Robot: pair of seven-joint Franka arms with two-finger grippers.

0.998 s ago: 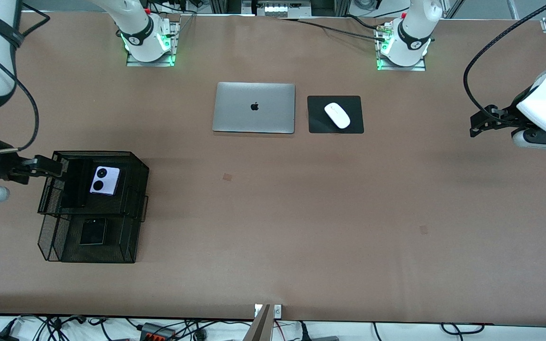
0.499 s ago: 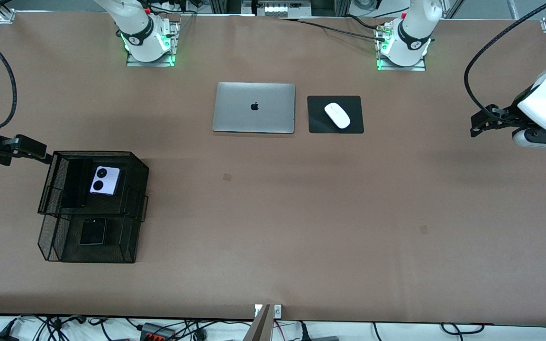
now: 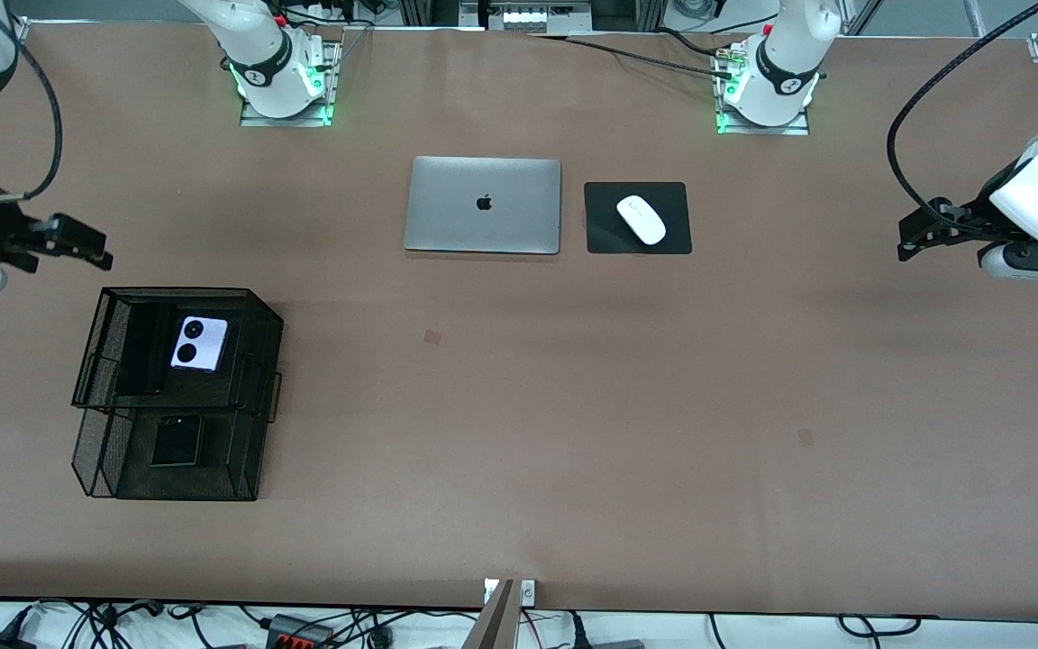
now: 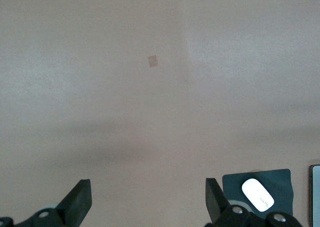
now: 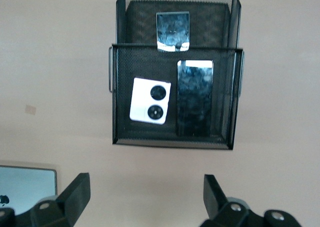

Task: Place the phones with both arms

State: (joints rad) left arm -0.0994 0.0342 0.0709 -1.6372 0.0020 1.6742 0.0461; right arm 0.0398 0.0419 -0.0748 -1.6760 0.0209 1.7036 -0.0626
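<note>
Brown surface, two-tier black mesh tray toward right arm's end. We see all three phones in it: white-lilac phone beside long black slab on upper tier, squarish black phone on lower. Right gripper and left gripper both spread, empty, over bare surface. We judge placing done.

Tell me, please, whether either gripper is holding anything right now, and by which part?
Nothing is held. The right gripper and the left gripper both hang over bare table, jaws open and empty. All three phones lie in the mesh tray.

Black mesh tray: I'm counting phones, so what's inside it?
Upper tier: white-lilac phone beside long black slab. Lower tier: squarish black phone. Beneath the upper tier is hidden.
</note>
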